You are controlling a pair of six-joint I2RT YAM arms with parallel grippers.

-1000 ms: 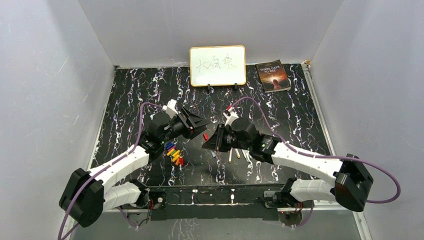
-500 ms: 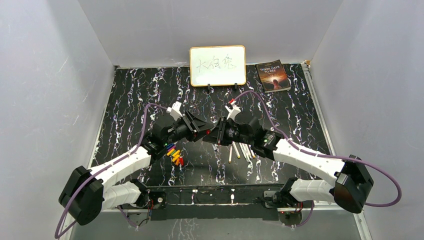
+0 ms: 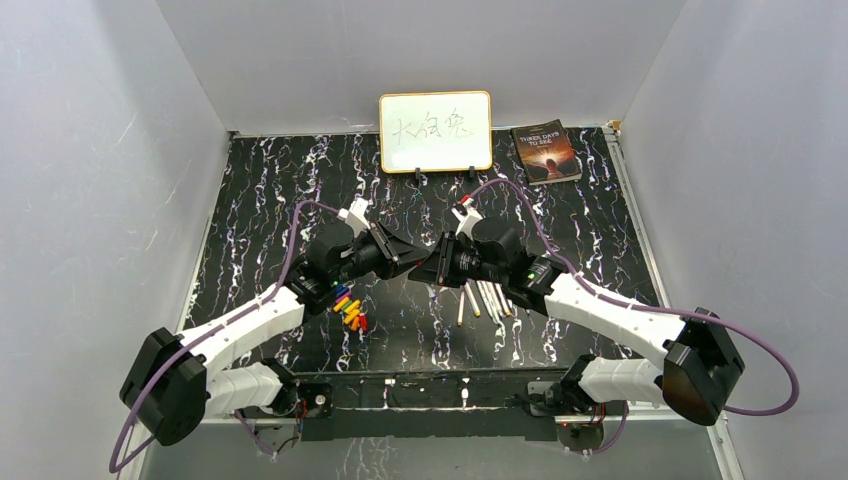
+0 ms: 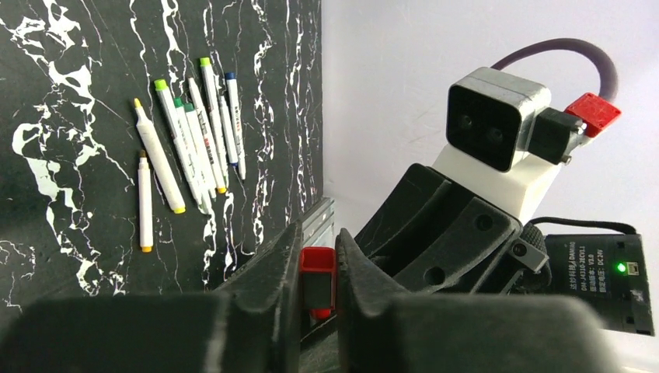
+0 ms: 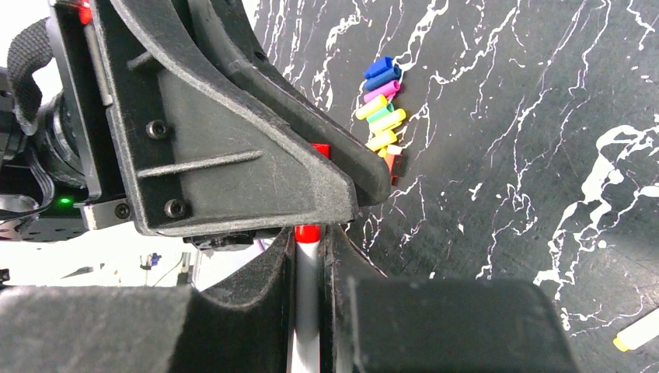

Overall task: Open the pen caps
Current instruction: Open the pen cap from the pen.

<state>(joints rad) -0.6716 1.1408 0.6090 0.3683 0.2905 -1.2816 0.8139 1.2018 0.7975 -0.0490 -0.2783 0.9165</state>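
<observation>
Above the middle of the table my two grippers meet tip to tip. My right gripper [image 3: 434,271] [image 5: 309,237] is shut on a white pen [image 5: 308,299] whose red pen cap [image 5: 308,232] points at the left gripper. My left gripper [image 3: 414,266] [image 4: 319,242] is shut on that red cap [image 4: 317,258], a finger pressing each side. A pile of loose caps [image 3: 350,310] [image 5: 382,109] in blue, yellow, orange, pink and red lies under the left arm. Several uncapped white pens [image 3: 485,298] [image 4: 190,148] lie side by side under the right arm.
A small whiteboard [image 3: 435,131] stands on its feet at the back of the black marbled table [image 3: 260,200], and a book [image 3: 546,151] lies to its right. Grey walls enclose the table on three sides.
Both arms have moved inward until their tips met. The left jaws narrowed from open onto the red cap. The right gripper kept hold of the pen.
</observation>
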